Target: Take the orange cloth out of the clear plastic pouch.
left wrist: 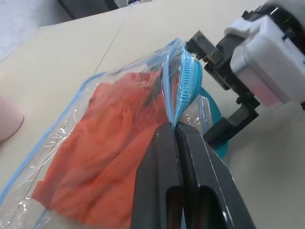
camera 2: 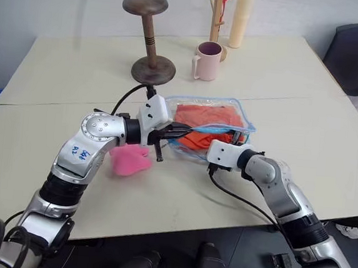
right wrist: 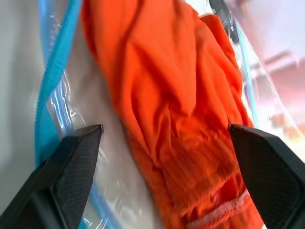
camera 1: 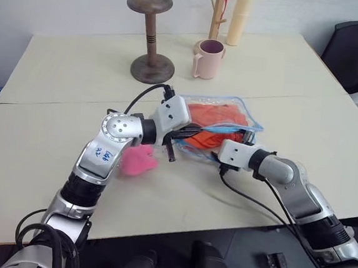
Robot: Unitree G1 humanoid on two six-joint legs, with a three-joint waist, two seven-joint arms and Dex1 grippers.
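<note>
**A:** What was nearest you on the desk (camera 1: pixel 33 152)?

**B:** A pink heart-shaped foam charm (camera 2: pixel 128 160), lying just under my left forearm. Just past it was my left tool (camera 2: pixel 185 130), its two black fingers (left wrist: pixel 164 171) pressed flat together on the blue zipper edge of the clear plastic pouch (camera 1: pixel 250 118), pinching that edge and holding it lifted off the desk.

**A:** And your right tool?

**B:** My right tool (right wrist: pixel 164 143) stood wide apart at the pouch's near opening, one finger on each side of the cloth's end. Nothing was gripped between them; one pad was clear of the fabric, the other right at its edge. Seen from the head, it sat just beside the left tool, at the raised zipper edge.

**A:** Where was the cloth?

**B:** The orange cloth (camera 1: pixel 215 115) was inside the pouch, bunched in folds and filling most of its width. The pouch lay flat on the desk behind my two tools, its far corners resting down and only the near edge pulled up.

**A:** Anything beyond it?

**B:** A pink mug (camera 1: pixel 208 58) stood upright farther back, well apart from the pouch. To its left was a dark wooden stand (camera 1: pixel 153 41) with a round base and round top. At the far edge rose a pale upright cylinder (camera 1: pixel 239 17) beside some thin wooden rods (camera 1: pixel 216 12).
</note>
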